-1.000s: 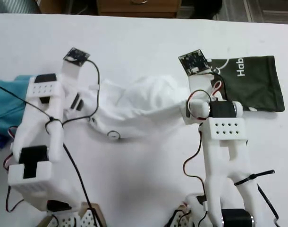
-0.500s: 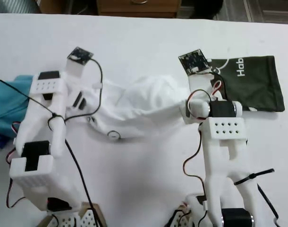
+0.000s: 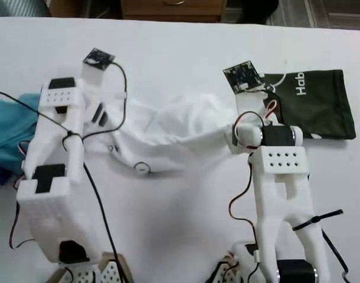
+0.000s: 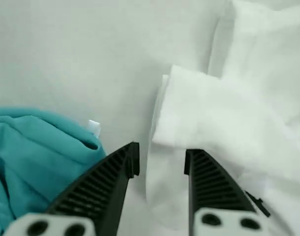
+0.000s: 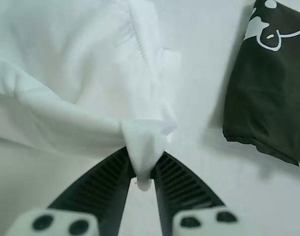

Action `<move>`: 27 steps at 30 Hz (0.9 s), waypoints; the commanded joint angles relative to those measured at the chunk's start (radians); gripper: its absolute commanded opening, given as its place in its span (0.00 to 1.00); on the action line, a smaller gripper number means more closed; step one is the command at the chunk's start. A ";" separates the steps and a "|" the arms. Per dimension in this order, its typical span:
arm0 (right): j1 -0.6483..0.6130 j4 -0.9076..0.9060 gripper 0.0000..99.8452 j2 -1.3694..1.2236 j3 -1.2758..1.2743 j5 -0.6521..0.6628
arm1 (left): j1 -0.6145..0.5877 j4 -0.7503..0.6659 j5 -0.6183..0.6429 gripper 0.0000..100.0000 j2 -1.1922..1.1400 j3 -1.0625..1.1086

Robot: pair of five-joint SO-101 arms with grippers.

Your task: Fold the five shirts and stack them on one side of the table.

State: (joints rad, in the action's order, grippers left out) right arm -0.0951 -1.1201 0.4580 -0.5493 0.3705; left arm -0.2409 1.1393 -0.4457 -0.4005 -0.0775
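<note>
White shirt (image 3: 168, 132), teal shirt (image 3: 9, 130), dark green shirt (image 3: 321, 106) with white print.

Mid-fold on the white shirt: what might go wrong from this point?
The right jaws pinch only a small bunched corner of the white shirt; it may slip out when pulled.
The left jaws stand open close to the teal shirt; closing there might catch teal cloth too.
The white shirt lies crumpled, so folds may come out uneven.

Indoor workroom: white table (image 3: 186, 41); wooden drawer unit (image 3: 168, 9) behind (metal handle).
</note>
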 commanded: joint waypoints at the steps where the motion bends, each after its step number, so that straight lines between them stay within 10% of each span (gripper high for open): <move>1: 0.013 0.021 0.02 -0.002 0.040 0.005 | 0.011 0.029 0.018 0.17 -0.009 -0.102; 7: 0.012 0.021 0.02 -0.002 0.040 0.005 | 0.021 0.123 0.015 0.02 -0.054 -0.214; 17: 0.012 0.021 0.02 -0.002 0.040 0.005 | 0.018 0.342 0.012 0.08 -0.064 -0.380; 27: 0.012 0.021 0.02 -0.002 0.040 0.005 | 0.034 0.276 0.098 0.18 -0.071 -0.397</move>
State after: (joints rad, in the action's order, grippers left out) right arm -0.0951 -1.1201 0.4580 -0.5493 0.3705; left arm -0.2256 1.4308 -0.3659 -0.4757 -0.4304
